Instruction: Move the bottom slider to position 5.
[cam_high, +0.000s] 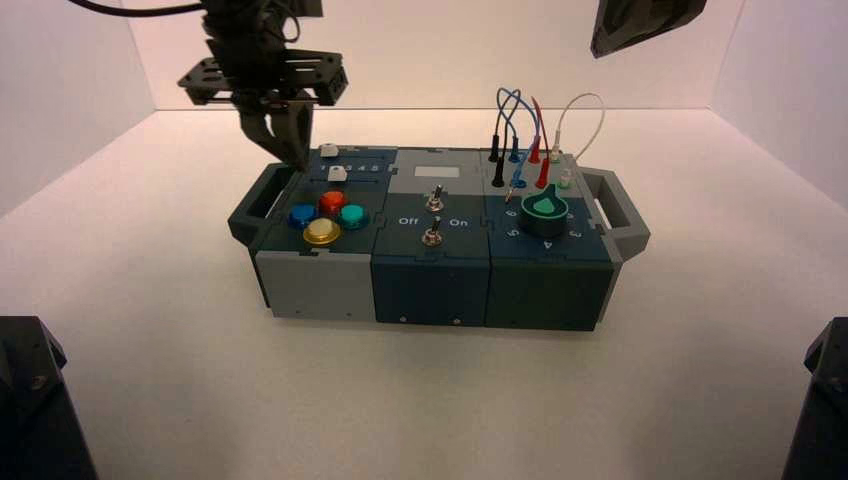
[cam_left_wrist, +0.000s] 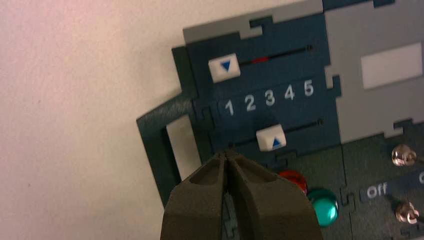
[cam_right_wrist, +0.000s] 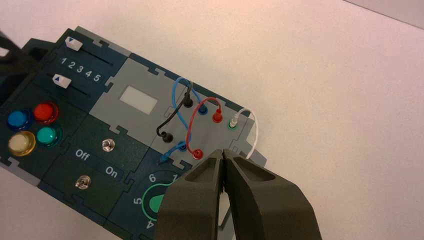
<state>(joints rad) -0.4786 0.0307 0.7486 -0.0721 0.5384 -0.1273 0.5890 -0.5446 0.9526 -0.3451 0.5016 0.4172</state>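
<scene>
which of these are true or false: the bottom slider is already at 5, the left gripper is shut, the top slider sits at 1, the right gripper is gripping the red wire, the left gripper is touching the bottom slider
1. The bottom slider is already at position 5. False: its arrow points at about 3.
2. The left gripper is shut. True: its fingertips meet near the start of the bottom slider's track.
3. The top slider sits at 1. True: its arrow points at the 1.
4. The right gripper is gripping the red wire. False: it is shut on nothing, above the box's wire end.
5. The left gripper is touching the bottom slider. False: the knob lies clear of the fingertips, further along the track.
</scene>
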